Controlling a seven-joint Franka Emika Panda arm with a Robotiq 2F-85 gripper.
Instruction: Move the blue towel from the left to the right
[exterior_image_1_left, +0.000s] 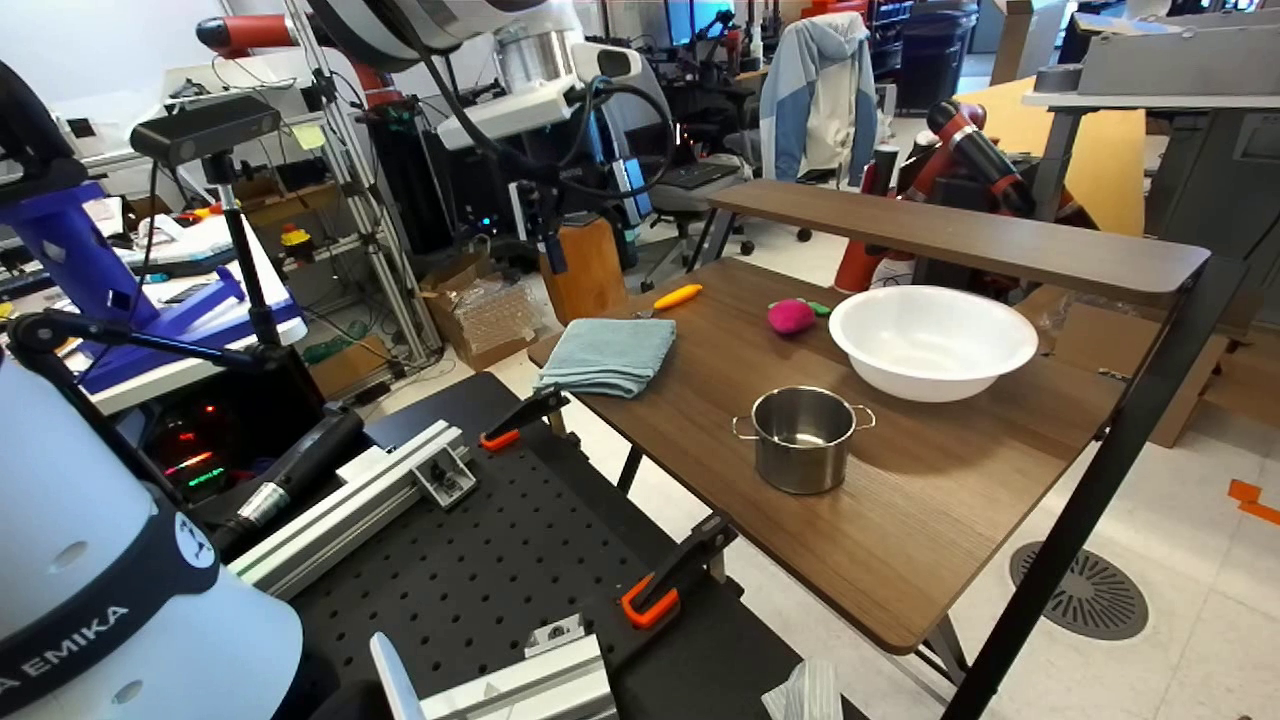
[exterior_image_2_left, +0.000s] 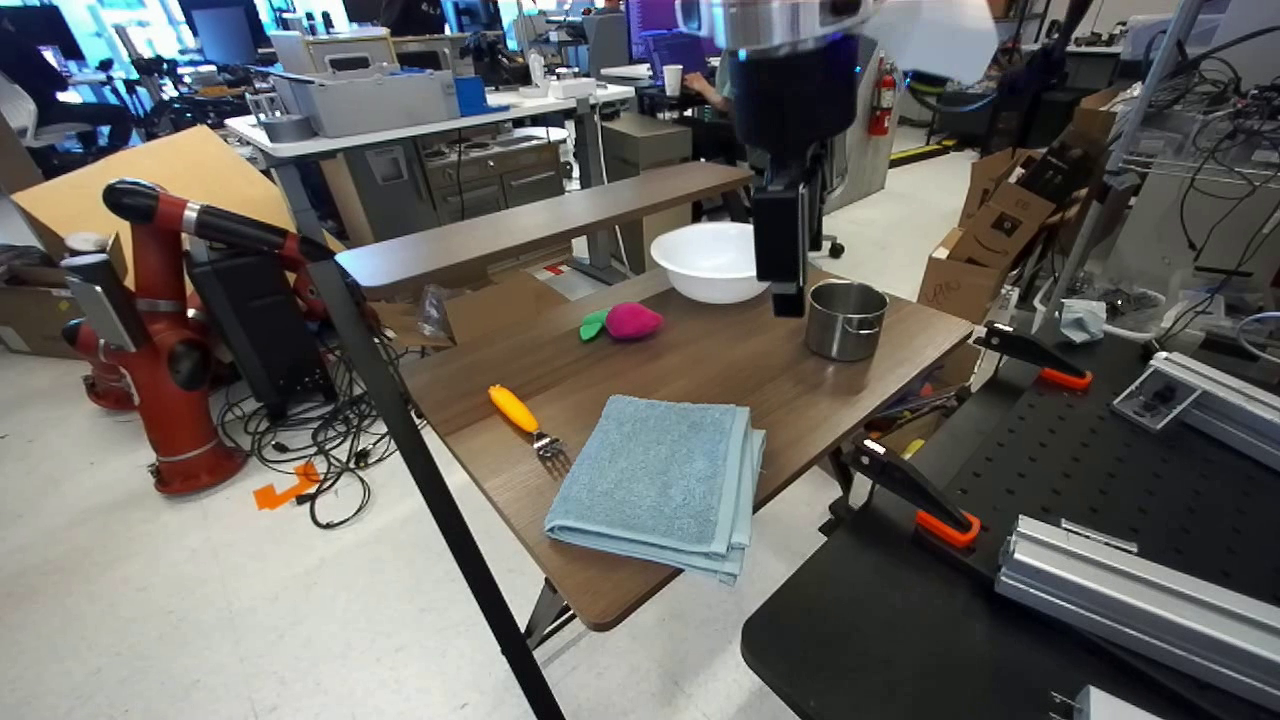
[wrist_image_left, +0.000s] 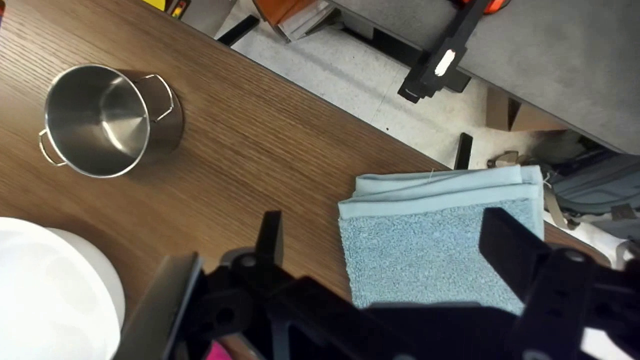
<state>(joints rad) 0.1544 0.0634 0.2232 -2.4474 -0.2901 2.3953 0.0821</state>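
brown table (exterior_image_2_left: 690, 350) | blue towel (exterior_image_2_left: 655, 475) overhanging edge | red robot (exterior_image_2_left: 185, 420) on floor (exterior_image_2_left: 200, 580)

Blue towel (wrist_image_left: 425, 255) partly behind the fingers (wrist_image_left: 510, 250) in wrist view

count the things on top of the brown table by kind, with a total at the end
Vessels: 2 (bowl, pot)
Cloth: 1 (towel)
Cutlery: 1 (fork)
Toy, by the look of it: 1 (pink piece)
Total: 5
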